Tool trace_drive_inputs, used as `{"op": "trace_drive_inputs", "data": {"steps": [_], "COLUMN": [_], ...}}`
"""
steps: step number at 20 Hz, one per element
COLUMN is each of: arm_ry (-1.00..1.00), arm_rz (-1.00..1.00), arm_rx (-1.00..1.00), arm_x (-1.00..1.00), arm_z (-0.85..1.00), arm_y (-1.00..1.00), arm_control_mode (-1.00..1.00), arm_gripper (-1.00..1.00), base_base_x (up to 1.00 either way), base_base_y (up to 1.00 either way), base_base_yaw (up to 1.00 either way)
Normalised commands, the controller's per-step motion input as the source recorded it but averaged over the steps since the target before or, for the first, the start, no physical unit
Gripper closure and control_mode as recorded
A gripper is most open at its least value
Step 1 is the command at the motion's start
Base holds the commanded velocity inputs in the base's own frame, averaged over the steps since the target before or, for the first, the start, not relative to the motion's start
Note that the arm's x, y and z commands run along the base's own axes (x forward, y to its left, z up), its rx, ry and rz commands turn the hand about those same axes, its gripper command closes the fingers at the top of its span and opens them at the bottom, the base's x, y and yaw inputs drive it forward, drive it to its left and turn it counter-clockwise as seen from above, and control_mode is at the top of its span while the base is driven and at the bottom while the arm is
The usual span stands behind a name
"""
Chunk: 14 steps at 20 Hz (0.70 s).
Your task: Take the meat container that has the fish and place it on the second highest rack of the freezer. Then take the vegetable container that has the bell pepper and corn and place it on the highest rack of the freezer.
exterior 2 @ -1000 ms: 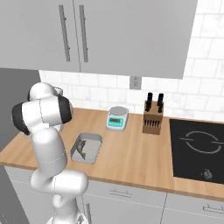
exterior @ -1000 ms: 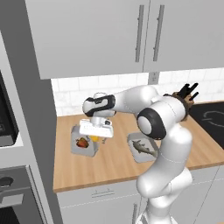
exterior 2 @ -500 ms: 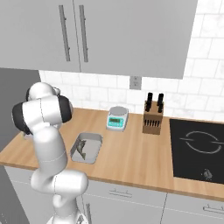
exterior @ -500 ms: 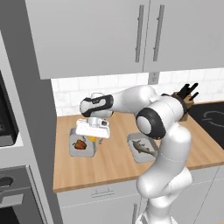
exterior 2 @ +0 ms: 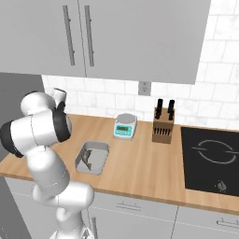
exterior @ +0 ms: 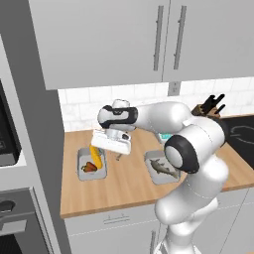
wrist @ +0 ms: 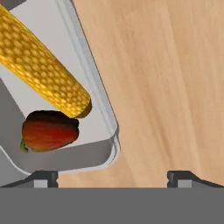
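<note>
Two spread jaws above vegetable container (exterior: 92,165).

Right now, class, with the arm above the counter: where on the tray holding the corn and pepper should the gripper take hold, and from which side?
Probably the thin raised side wall of the tray, from straight above, one finger inside and one outside. The open gripper hangs near that rim, bare counter lies beside it, and the corn and pepper crowd the middle.

place: kitchen | cues: wood counter (exterior 2: 140,163), hob (exterior 2: 212,158), knife block (exterior 2: 163,130)
</note>
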Motion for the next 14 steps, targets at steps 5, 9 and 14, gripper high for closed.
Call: {"op": "trace_drive_inputs", "data": {"steps": [5,9,14], "arm_ry": [-0.01,0.00,0.06], "arm_rz": [-0.13,-0.15,-0.09], "arm_rx": [-0.01,-0.08,-0.04], "arm_x": [0.00,0.24,0.06], "arm_z": [-0.04,-0.24,-0.31], "arm_y": [0.16,0.64,-0.11], "arm_control_mode": [-1.00,-1.00,-1.00], "arm_gripper": [-1.00,-1.00,-1.00], "base_base_x": [0.00,0.00,0.00], "base_base_y": [0.00,0.00,0.00], "base_base_yaw": [0.00,0.00,0.00]}}
